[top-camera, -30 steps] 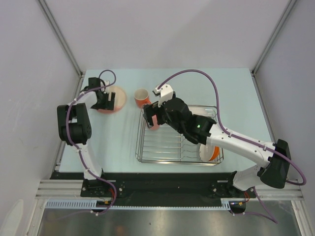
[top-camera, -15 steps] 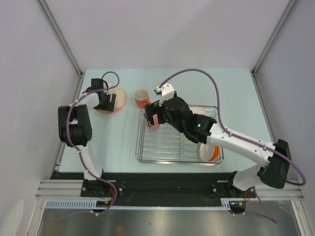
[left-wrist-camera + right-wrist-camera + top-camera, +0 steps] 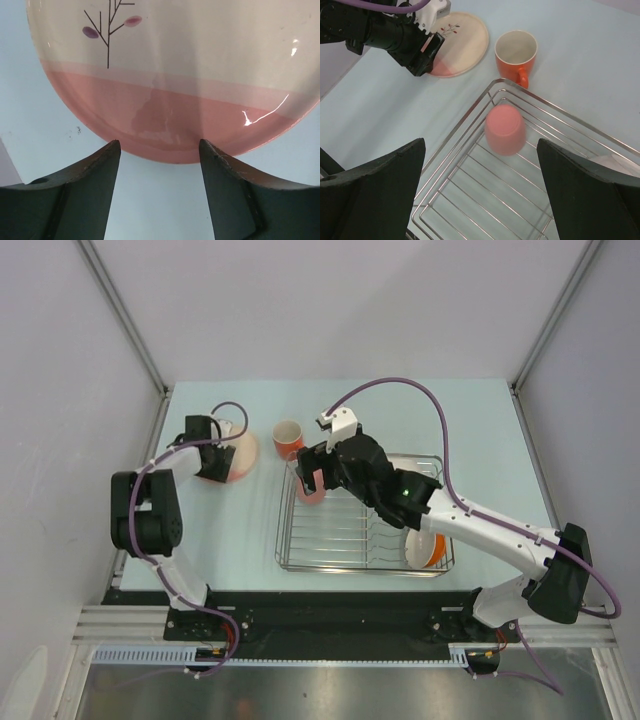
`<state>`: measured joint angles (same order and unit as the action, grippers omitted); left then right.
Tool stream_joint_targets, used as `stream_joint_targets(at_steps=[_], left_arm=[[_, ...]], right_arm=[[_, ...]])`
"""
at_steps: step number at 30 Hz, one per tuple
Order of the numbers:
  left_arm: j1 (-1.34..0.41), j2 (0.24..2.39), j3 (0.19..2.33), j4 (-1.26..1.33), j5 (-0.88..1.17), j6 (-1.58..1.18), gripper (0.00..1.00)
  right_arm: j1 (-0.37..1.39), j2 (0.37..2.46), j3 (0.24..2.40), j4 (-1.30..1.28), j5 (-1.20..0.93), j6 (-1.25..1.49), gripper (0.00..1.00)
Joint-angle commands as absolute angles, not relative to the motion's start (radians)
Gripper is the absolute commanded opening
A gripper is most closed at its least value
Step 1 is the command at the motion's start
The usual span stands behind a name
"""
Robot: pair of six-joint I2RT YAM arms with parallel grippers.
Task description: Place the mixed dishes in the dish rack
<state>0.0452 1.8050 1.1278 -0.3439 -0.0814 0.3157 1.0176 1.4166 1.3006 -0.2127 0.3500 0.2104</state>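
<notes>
Nearest the arm bases, the dish rack sits on the pale table, right of centre. An orange white-lined bowl stands on edge in its near right corner. The wires in the middle of the rack carry nothing that can be made out. In the rack's far left corner the pink cup rests mouth down on the wires, slightly blurred in the right wrist view. The right gripper hangs over that corner with its fingers spread wide; the cup shows in the gap below them, touching neither. Beyond the rack's far left corner, on the table, the orange mug stands upright, mouth up, handle turned toward the rack and just clear of its rim. Left of the mug, well apart from the rack, the cream-pink leaf-motif plate lies flat on the table. The left gripper is low at the plate's pink rim. Its fingers are apart, one to each side of the rim's nearest curve, and the rim reaches just into the gap. No contact with either finger is visible, so the plate is not gripped.
</notes>
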Motion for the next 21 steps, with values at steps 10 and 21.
stream_joint_targets(at_steps=[10,21], left_arm=[[0.028,1.655,0.825,-0.509,0.021,0.385,0.66],[0.029,1.409,0.729,-0.678,0.109,0.494,0.66]], right_arm=[[1.019,1.417,1.333,-0.199,0.325,0.222,1.00],[1.035,1.603,1.428,-0.258,0.233,0.252,1.00]])
